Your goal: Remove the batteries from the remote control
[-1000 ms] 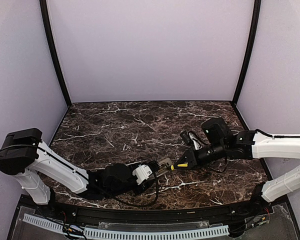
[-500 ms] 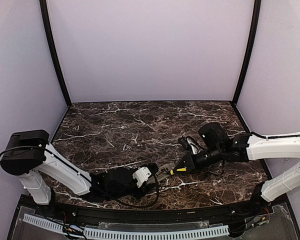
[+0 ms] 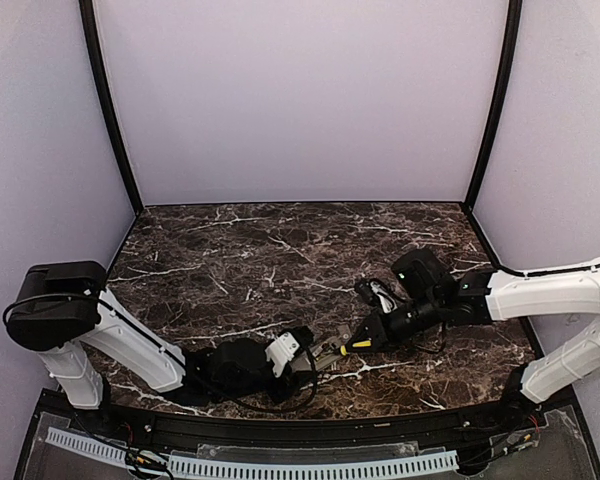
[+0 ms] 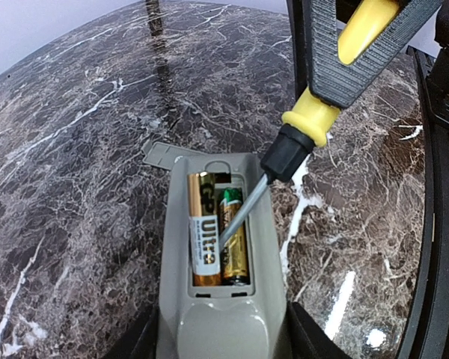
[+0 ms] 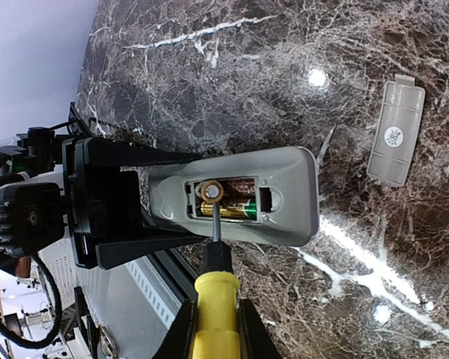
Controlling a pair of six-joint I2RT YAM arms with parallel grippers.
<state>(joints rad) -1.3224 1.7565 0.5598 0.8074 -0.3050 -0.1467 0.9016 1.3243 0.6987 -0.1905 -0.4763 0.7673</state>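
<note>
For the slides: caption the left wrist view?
Yellow-handled screwdriver tip reaches into the open bay of the remote control, at the two batteries.

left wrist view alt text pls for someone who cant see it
A yellow-handled screwdriver, held by the right gripper, has its metal tip between two gold batteries side by side in the open bay of a slim grey-beige plastic remote control. The left gripper holds the remote over a dark marble table, where a small flat grey cover lies behind it.
</note>
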